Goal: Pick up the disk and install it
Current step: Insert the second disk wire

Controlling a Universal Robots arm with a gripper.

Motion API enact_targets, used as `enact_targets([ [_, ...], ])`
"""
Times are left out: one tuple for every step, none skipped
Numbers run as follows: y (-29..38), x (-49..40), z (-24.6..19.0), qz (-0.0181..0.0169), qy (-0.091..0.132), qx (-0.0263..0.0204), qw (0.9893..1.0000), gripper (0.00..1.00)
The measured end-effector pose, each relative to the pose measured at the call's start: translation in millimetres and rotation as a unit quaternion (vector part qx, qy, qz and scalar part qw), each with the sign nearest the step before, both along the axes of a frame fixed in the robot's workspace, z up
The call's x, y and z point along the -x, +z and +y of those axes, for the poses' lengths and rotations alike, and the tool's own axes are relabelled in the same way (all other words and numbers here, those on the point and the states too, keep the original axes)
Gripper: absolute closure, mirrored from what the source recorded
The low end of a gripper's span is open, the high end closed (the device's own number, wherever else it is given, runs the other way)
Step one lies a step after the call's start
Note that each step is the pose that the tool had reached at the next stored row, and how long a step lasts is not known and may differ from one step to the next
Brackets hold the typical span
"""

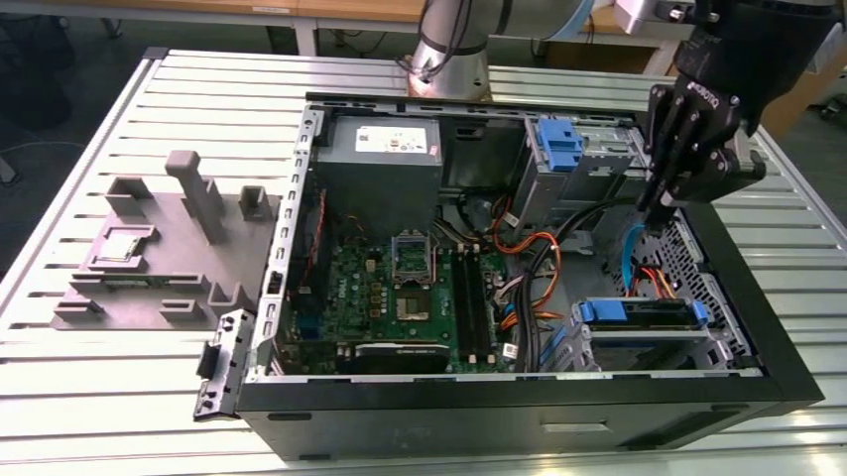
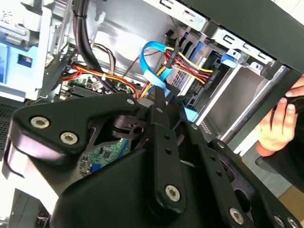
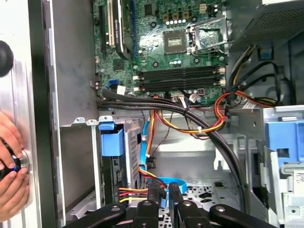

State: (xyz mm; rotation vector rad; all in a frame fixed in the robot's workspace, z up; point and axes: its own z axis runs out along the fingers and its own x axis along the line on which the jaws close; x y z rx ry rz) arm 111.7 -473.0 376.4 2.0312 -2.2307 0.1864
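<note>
The gripper (image 1: 653, 213) hung inside the open computer case (image 1: 781, 327), its jaws drawn narrow with only a slim gap between the fingertips (image 3: 154, 194) and nothing held between them. The disk (image 1: 640, 313) sat near the gripper but apart from it, lower in the case than the fingertips, lying in the grey drive bay (image 1: 649, 347) with the blue end of its carrier facing outward. In the first wrist view it showed edge-on in that bay, off to one side of the fingertips. With the disk in the bay and the gripper empty, the pick-up looked finished and the install largely done. Whether the disk was pushed fully home, or whether any cable was plugged into it, could not be told. A looped blue cable (image 3: 166, 183) and a bundle of red, yellow and black wires (image 3: 135, 190) lay close under the fingertips. By count there was one disk, one gripper and one case. There were two blue plastic parts: the disk's own carrier, and a separate bracket (image 1: 557, 144) fixed to the upper bay farther from the gripper. There was one power supply box (image 1: 381, 149), one motherboard (image 1: 397, 288) and one grey moulded fixture (image 1: 159, 248) out on the slatted table (image 1: 79, 397), well away from the gripper. A person's hand (image 3: 10, 190) was outside the case, away from the gripper.
</note>
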Motion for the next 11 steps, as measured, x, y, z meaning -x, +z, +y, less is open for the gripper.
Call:
enact_targets([
  [-0.6,0.0,0.1,0.0,0.0,0.0035,1.0,0.76],
  [-1.1,-0.1,0.1,-0.0002,0.0,0.0079,1.0,0.76],
  [-1.5,-0.1,0.1,-0.0004,0.0,0.0127,0.9999,0.76],
  [-2.1,-0.1,0.1,-0.0007,-0.001,0.0172,0.9999,0.76],
  [-2.6,0.0,0.1,-0.0009,-0.001,0.0219,0.9998,0.76],
  [-3.2,-0.1,0.1,-0.0011,-0.001,0.0262,0.9997,0.76],
  [-3.8,-0.1,0.1,-0.0013,-0.001,0.0301,0.9995,0.76],
  [-4.5,-0.1,0.2,-0.0015,-0.001,0.0336,0.9994,0.76],
  [-5.2,-0.1,0.2,-0.0017,-0.001,0.0365,0.9993,0.76],
  [-6.3,-0.1,0.2,-0.0019,-0.001,0.0386,0.9993,0.76],
  [-7.7,-0.2,0.2,-0.0021,-0.001,0.0396,0.9992,0.76],
])
